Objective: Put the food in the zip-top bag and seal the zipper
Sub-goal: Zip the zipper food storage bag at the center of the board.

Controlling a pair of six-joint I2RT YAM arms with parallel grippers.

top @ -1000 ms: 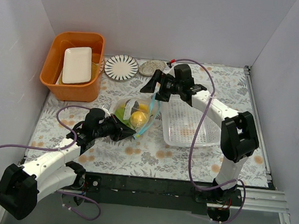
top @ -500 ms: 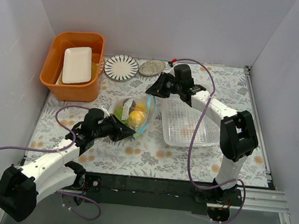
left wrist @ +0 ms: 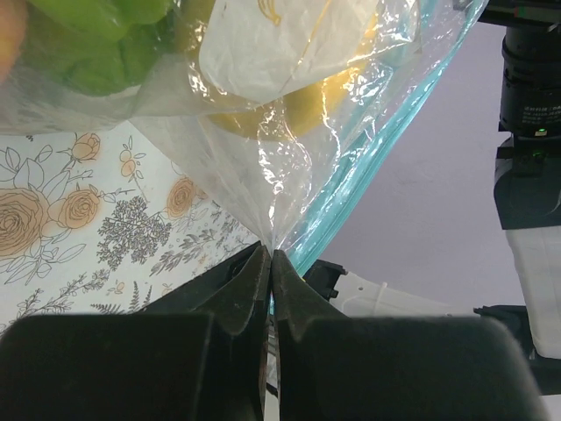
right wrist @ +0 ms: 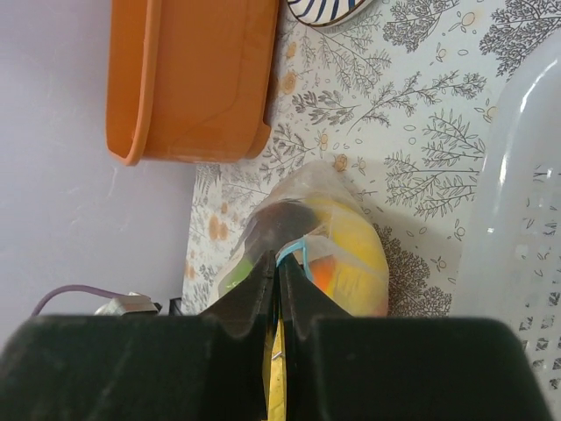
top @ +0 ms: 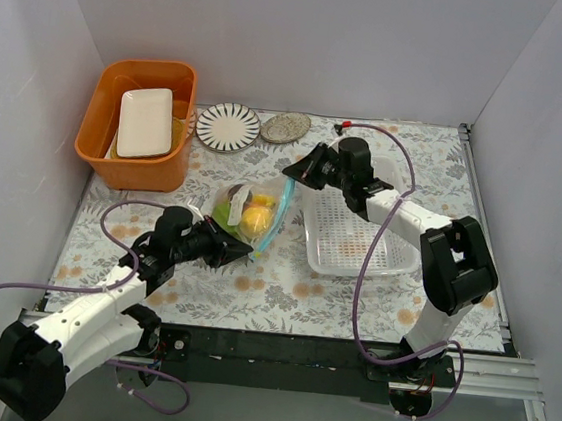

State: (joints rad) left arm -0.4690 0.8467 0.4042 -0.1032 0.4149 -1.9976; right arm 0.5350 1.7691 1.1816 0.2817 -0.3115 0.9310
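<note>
The clear zip-top bag (top: 249,210) lies mid-table, left of the basket, with the food (top: 257,218) inside: yellow, green and dark toy fruits. My left gripper (top: 247,251) is shut on the bag's near corner; in the left wrist view its jaws (left wrist: 270,252) pinch clear plastic right beside the teal zipper (left wrist: 372,145). My right gripper (top: 291,174) is shut on the far end of the zipper (top: 282,213). In the right wrist view the blue strip (right wrist: 294,249) runs in between the closed jaws (right wrist: 279,263), with yellow and orange fruit (right wrist: 351,254) behind it.
A white lattice basket (top: 350,240) stands right of the bag, under the right arm. An orange tub (top: 136,155) holding a white tray (top: 145,122) sits at the back left. A striped plate (top: 227,126) and a smaller dish (top: 286,127) lie at the back.
My right gripper went from wide open to shut on the zipper at the bag's far end, and its arm shifted slightly right. The left gripper kept its hold.
</note>
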